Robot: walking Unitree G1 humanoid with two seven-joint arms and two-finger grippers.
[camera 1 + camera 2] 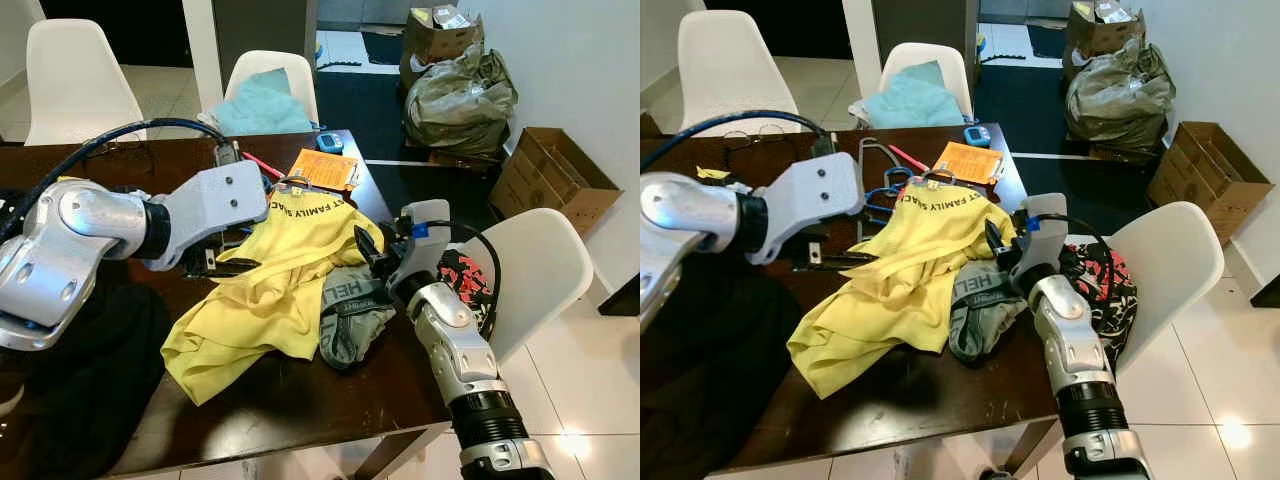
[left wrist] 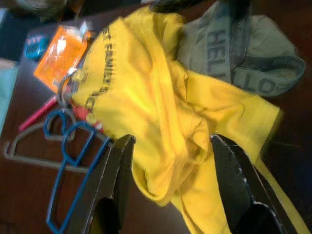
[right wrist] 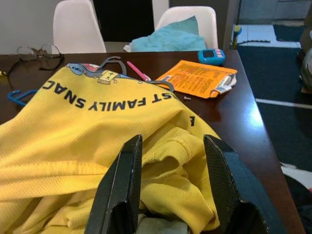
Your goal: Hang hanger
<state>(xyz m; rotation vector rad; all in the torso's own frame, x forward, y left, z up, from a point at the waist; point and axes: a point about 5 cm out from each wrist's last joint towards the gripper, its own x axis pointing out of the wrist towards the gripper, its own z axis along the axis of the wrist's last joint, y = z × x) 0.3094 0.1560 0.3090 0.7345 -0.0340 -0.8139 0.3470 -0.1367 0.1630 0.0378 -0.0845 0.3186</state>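
A blue hanger [image 2: 73, 161] and a grey hanger [image 2: 29, 146] lie on the dark wooden table [image 1: 290, 400], partly under the collar of a crumpled yellow shirt [image 1: 280, 270]. A grey-green garment [image 1: 350, 315] lies against the shirt's right side. My left gripper [image 2: 171, 141] is open high above the shirt's left edge and the blue hanger. My right gripper [image 3: 173, 146] is open high over the shirt's right edge.
An orange packet [image 1: 325, 168], a small blue device [image 1: 330, 142], a pink pen [image 3: 139, 70] and glasses [image 3: 39, 51] lie at the table's back. Black cloth [image 1: 80, 380] covers the near left. White chairs [image 1: 530, 270] stand around; a cardboard box [image 1: 550, 175] and bags [image 1: 460, 95] sit far right.
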